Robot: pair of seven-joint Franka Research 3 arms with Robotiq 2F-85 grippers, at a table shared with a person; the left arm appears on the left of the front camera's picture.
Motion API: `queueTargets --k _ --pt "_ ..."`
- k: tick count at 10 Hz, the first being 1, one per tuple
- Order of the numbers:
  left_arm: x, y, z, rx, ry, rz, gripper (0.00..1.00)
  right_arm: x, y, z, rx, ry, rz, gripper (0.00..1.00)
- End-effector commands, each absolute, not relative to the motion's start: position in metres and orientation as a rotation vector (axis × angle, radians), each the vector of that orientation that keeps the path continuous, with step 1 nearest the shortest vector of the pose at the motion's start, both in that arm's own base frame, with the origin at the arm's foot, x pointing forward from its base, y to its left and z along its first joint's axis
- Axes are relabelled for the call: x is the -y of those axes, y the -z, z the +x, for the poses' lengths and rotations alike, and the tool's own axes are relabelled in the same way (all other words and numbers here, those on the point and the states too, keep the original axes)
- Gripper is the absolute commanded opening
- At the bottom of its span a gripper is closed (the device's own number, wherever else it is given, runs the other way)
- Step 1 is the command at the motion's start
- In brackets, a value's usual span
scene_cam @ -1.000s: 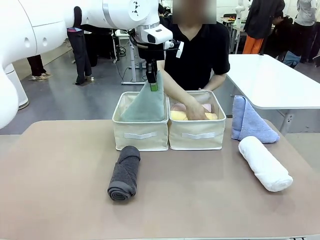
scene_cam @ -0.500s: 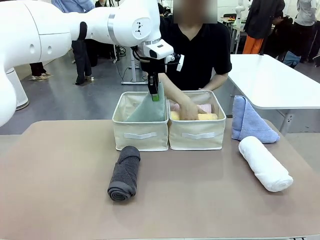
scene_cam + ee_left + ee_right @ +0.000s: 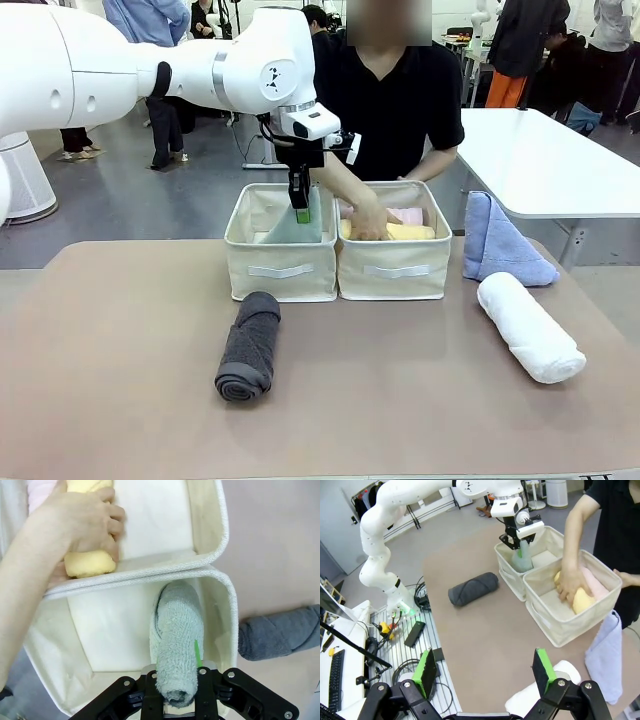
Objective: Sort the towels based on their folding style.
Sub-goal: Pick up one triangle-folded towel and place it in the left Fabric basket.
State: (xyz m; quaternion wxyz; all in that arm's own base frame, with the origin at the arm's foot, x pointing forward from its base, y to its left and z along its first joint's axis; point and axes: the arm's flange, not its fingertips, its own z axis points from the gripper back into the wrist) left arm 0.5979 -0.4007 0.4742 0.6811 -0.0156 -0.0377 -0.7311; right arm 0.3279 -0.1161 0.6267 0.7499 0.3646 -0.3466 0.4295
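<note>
Two cream bins stand at twelve o'clock, left bin [image 3: 280,268] touching right bin [image 3: 395,268]. White roll [image 3: 530,327] lies at three o'clock, axis eleven-to-five. Dark grey roll [image 3: 248,345], six o'clock of left bin, axis twelve-to-six. Teal towel [image 3: 293,232] hangs in the left bin, long axis upright, top corner pinched in my left gripper [image 3: 301,212]. My right gripper [image 3: 485,672] stands spread.

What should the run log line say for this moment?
left gripper: shut on teal towel hanging into left bin | right gripper: open, empty | person's hand: on yellow towel
</note>
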Motion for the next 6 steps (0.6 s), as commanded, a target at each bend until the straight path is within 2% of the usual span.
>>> queueTargets --k 1,2,3,4,6 --pt "0.3917 -0.4806 0.5853 0.075 1.638 -0.052 0.19 0.1157 -0.6254 0.3268 0.765 -0.944 0.810 1.00" --pt "0.3913 -0.4810 0.5854 0.066 1.636 -0.060 0.52 0.1157 -0.6254 0.3268 0.765 -0.944 0.810 1.00" --pt "0.3913 -0.4808 0.5847 0.067 1.644 -0.063 0.74 0.1157 -0.6254 0.3268 0.765 -0.944 0.810 1.00" --pt "0.3912 -0.4814 0.5845 0.069 1.648 -0.059 1.00 0.1157 -0.6254 0.3268 0.765 -0.944 0.810 1.00" --pt "0.3910 -0.4808 0.5847 0.069 1.651 -0.058 1.00 0.1157 -0.6254 0.3268 0.765 -0.944 0.810 1.00"
